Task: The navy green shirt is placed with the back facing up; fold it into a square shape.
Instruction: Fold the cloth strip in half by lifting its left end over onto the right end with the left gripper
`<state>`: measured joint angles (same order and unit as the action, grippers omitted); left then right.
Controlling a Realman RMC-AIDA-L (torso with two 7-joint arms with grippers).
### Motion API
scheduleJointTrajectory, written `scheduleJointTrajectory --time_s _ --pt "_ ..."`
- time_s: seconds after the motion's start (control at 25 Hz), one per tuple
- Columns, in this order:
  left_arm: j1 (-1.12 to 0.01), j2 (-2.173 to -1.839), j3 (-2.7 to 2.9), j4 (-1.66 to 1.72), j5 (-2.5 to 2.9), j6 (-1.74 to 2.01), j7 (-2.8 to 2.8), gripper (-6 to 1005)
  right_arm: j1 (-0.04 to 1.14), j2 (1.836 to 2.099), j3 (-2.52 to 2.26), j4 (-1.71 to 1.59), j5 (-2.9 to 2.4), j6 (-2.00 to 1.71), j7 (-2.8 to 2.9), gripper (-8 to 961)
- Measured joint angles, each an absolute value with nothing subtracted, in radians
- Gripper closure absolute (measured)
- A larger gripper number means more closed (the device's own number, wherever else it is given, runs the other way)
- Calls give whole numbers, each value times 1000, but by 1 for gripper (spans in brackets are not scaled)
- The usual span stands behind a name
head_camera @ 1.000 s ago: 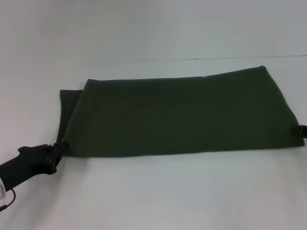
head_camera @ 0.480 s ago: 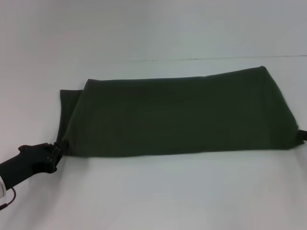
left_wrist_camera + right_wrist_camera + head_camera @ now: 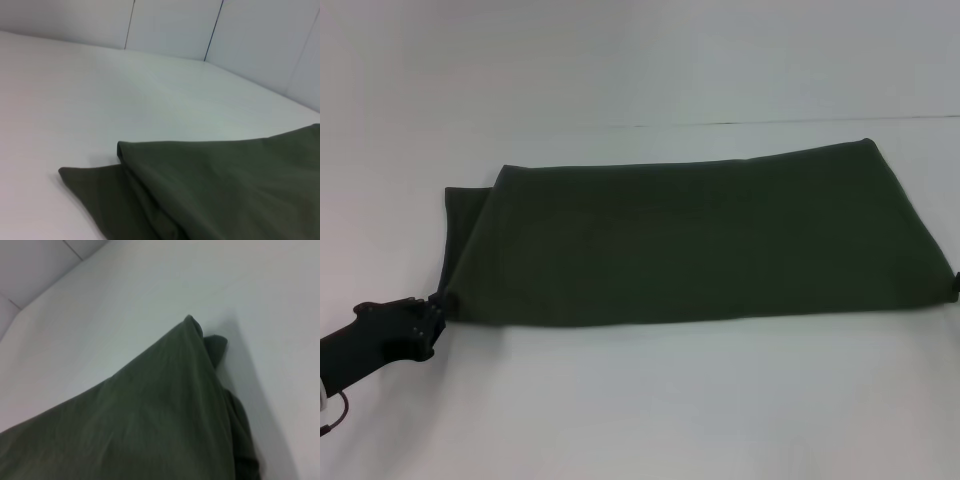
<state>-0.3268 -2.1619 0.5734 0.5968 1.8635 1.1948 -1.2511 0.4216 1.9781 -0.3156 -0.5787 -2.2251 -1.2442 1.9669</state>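
The navy green shirt (image 3: 690, 240) lies on the white table, folded into a long flat band with its plain side up. A lower layer sticks out at its left end (image 3: 465, 215). My left gripper (image 3: 435, 308) is at the band's near left corner and touches the cloth there. Only a dark sliver of my right gripper (image 3: 957, 285) shows, at the picture's right edge beside the band's near right corner. The left wrist view shows the shirt's left end (image 3: 200, 190) with its layers. In the right wrist view the shirt's far right corner (image 3: 165, 405) is in the frame.
The white table (image 3: 650, 400) stretches in front of the shirt and behind it to a pale wall (image 3: 640, 60). Nothing else lies on the table.
The right gripper has slid rightward, almost out of the head view. The left gripper has hardly moved. The small bump at the shirt's near right corner has flattened.
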Motion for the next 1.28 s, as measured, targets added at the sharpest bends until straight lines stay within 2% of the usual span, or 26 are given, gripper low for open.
scheduleJointTrajectory --time_s 0.52,1.16,1.28 --pt "-297 -2160 564 648 1856 1240 -1265 872 409 1968 -278 -578 -2224 -1275 1945 953" --pt "-287 -2159 555 657 1858 1240 -1264 831 399 1974 -253 -575 -2220 -1324 1907 953" --pt "-286 -2161 555 657 1856 1244 -1263 824 396 1975 -233 -578 -2213 -1347 1900 928"
